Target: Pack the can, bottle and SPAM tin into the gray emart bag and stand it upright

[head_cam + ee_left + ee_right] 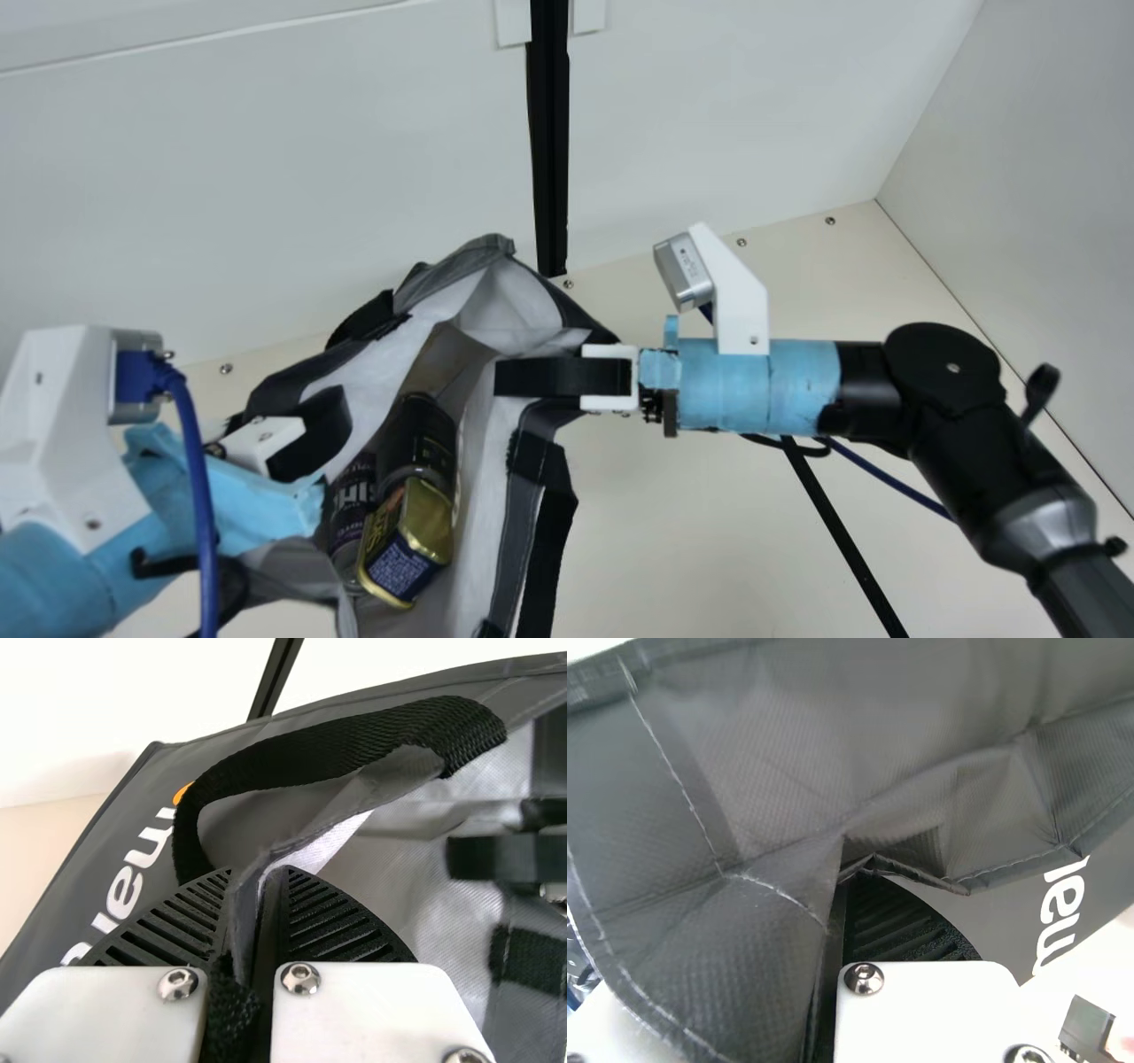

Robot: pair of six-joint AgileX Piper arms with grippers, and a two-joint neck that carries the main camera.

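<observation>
Left gripper (255,904), foremost: pinched fabric on the left side of the gray emart bag (485,483).
Right gripper (509,377) clamped its right rim; SPAM tin (407,540) lay inside, near end, against two dark containers (423,443). I judged a slow, even lift best, base squared beneath the load before release, lest uneven pull tip it.
</observation>
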